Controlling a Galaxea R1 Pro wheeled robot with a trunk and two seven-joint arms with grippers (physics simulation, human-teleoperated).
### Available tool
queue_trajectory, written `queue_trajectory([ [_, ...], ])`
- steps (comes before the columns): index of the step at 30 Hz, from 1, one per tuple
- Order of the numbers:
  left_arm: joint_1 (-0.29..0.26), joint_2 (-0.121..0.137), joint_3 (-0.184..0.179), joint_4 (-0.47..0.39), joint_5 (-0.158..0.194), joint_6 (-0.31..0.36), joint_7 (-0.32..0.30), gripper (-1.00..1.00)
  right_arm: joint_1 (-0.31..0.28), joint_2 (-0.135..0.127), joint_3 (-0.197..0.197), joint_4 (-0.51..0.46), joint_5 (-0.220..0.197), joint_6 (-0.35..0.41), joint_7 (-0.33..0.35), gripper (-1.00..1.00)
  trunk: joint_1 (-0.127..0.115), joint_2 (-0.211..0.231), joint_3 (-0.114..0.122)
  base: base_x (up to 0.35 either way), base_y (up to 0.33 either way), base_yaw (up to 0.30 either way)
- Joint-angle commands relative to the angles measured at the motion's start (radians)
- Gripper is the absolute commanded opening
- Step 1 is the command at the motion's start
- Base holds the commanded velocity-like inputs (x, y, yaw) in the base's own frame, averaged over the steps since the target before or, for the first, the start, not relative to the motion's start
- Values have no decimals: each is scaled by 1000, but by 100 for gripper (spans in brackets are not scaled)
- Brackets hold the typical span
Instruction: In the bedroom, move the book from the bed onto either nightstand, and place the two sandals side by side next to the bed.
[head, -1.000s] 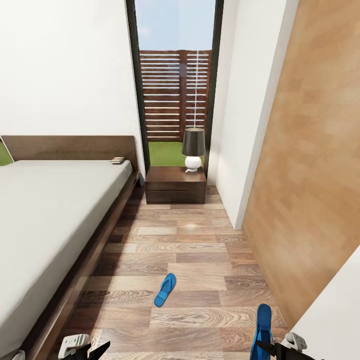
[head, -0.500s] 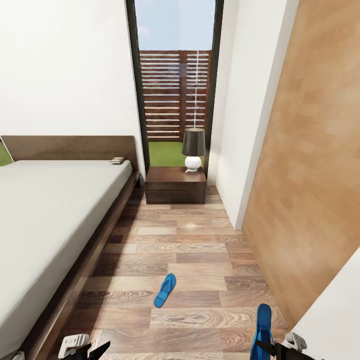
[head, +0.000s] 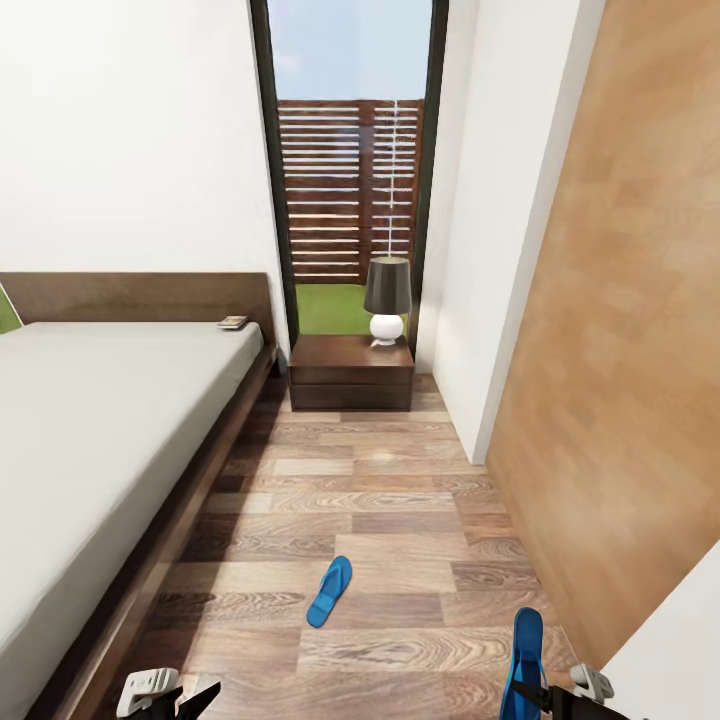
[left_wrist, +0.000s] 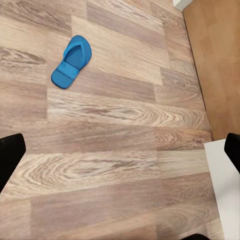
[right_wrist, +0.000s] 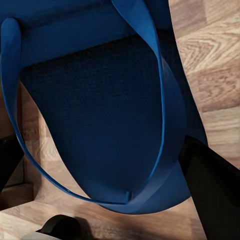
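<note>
Our right gripper (head: 548, 693) was clamped on one blue sandal (head: 526, 648); in the right wrist view the held sandal's strap (right_wrist: 150, 85) looped over its dark sole, and a black finger (right_wrist: 212, 195) pressed at the edge. Our left gripper (head: 178, 697) hung low beside the bed (head: 90, 440) with its fingers apart and nothing between them.

We saw the other sandal (head: 329, 591) lying flat on the wood floor (head: 400, 500), near the bed but not touching it. The book (head: 233, 322) lay on the mattress up by the headboard (head: 140, 296), close to the corner nearest the nightstand (head: 351, 372); a lamp (head: 386, 298) stood on the nightstand's top.

We thought the sandals were light and bendy, so a pinch on the sole's edge or at the strap should hold them well; they would not break if set down. We guessed the book was thin, light and a bit floppy, and lying flat it could be hard to get fingers under; a grip on its edge looked best. The glossy nightstand top might be slippery.
</note>
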Motion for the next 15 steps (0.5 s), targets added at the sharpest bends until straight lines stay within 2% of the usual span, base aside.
queue_trajectory([
  [1, 0, 0, 1, -1, 8, 10, -2, 100, -1, 0, -9, -1, 4, 11, 5, -100, 0, 0, -1, 1, 0, 0],
  [6, 0, 0, 1, -1, 9, 10, -3, 100, -1, 0, -9, -2, 4, 11, 7, -100, 0, 0, -1, 0, 0, -72],
  [15, 0, 0, 2, -1, 10, 10, -5, 100, -1, 0, -9, -3, 5, 10, 5, -100, 0, 0, -1, 0, 10, -248],
])
